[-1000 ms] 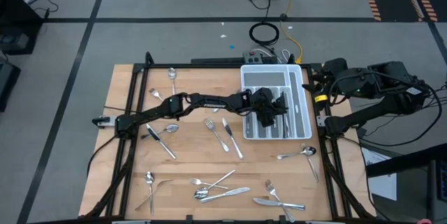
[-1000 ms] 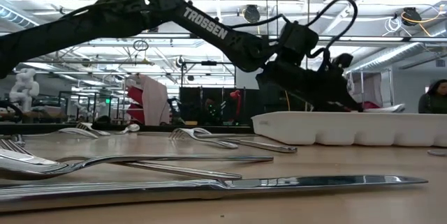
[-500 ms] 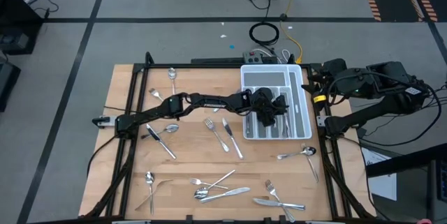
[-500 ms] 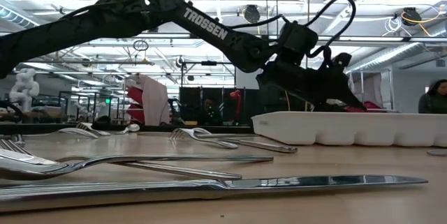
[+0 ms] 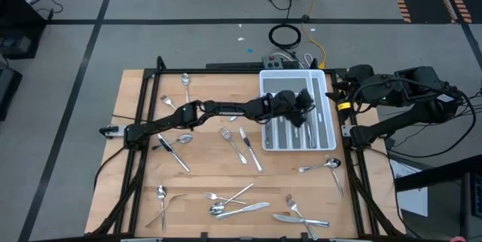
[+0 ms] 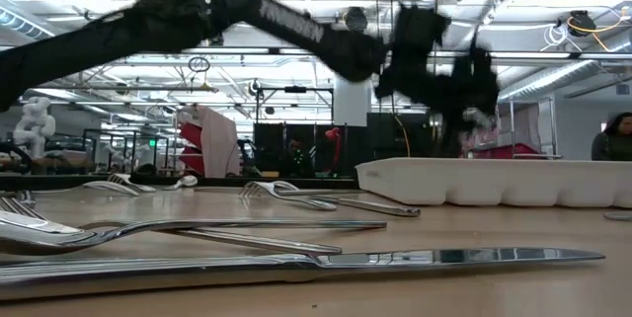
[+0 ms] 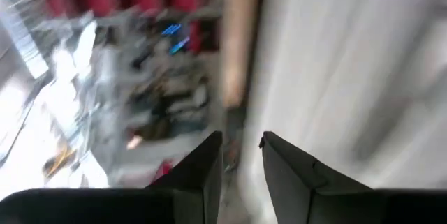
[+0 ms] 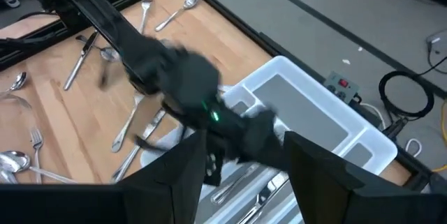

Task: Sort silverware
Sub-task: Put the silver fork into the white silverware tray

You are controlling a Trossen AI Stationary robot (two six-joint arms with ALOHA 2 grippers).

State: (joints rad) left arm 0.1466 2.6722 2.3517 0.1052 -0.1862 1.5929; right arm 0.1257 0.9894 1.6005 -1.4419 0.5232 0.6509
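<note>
Two matte black jointed arms, the left one (image 5: pixel 218 109) with white lettering along its forearm and a black cable looped over the wrist; the right one (image 5: pixel 410 95) bulky, yellow-banded, draped with black cables.

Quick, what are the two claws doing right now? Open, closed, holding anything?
Left gripper: over the white tray, fingers a little apart, nothing between them.
Right gripper: over the table's right side, open, empty.
</note>
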